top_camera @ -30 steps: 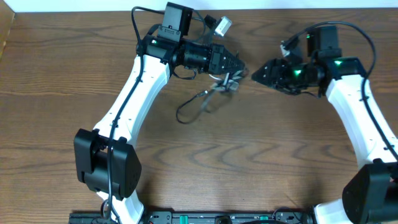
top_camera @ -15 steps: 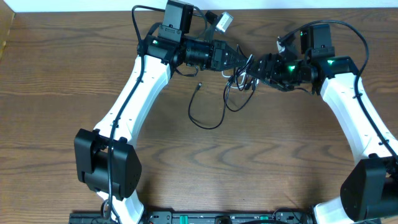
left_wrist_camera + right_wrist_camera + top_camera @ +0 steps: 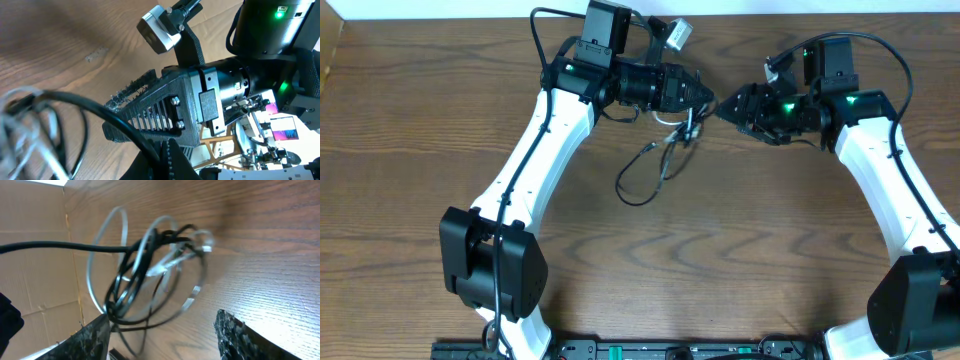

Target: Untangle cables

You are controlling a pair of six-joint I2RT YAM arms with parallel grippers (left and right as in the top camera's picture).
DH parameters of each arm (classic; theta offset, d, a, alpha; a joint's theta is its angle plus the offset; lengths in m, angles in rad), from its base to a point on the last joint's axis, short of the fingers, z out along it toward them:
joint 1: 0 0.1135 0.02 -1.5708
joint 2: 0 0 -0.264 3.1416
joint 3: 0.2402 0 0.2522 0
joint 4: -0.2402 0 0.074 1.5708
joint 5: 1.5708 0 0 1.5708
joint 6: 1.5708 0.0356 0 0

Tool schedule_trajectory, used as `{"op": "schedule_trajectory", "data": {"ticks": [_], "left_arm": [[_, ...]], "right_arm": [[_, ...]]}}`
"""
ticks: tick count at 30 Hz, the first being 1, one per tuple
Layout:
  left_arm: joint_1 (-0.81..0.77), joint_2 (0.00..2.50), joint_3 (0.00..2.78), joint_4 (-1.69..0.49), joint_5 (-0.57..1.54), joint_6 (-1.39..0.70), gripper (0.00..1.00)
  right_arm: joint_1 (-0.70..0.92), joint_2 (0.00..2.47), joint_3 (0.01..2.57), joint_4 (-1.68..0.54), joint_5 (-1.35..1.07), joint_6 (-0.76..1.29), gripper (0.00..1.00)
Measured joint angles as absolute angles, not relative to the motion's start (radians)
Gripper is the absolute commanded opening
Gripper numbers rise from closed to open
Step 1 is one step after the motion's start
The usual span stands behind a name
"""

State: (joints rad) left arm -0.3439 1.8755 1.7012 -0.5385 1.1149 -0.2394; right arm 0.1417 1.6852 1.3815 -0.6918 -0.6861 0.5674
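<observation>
Both arms are leaning in toward each other, so the two grippers sit nose to nose, just apart. The white-shelled left arm (image 3: 535, 150) reaches up, then bends at the wrist, and its black left gripper (image 3: 705, 98) is pinched tight on the thin black-and-white cable bundle (image 3: 682, 128). The white right arm (image 3: 890, 180) mirrors it with green lights glowing at the wrist. The black right gripper (image 3: 728, 105) has its rough-textured fingertips (image 3: 235, 332) spread wide, gripping nothing.

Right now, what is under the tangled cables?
Only the wooden table shows under the cables. The left gripper covers their top end.
</observation>
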Motion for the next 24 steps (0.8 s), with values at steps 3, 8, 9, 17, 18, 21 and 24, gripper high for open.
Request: {"op": "schedule_trajectory", "data": {"ticks": [3,8,9,17,18,21,24], "left_arm": [[-0.344,1.876,1.701,-0.539,1.115,-0.239,0.08],[-0.344,1.876,1.701,-0.539,1.115,-0.240,0.07],[-0.344,1.876,1.701,-0.539,1.115,-0.239,0.07],[-0.344,1.876,1.701,-0.539,1.112,-0.239,0.07],[-0.344,1.876,1.701,-0.539,1.112,-0.240,0.08],[-0.344,1.876,1.701,-0.540,1.111,-0.240,0.08],[-0.344,1.876,1.701,-0.537,1.111,-0.240,0.07]], "right_arm": [[0.145,1.685,1.382,-0.679,-0.671,0.585,0.58],[0.166,1.685,1.382,-0.682,-0.608,0.613,0.48],[0.173,1.686,1.382,-0.688,-0.592,0.618,0.45],[0.220,1.732,1.382,-0.702,-0.518,0.626,0.41],[0.222,1.745,1.382,-0.698,-0.518,0.627,0.41],[0.228,1.789,1.382,-0.673,-0.522,0.635,0.41],[0.231,1.824,1.382,-0.634,-0.547,0.648,0.41]]}}
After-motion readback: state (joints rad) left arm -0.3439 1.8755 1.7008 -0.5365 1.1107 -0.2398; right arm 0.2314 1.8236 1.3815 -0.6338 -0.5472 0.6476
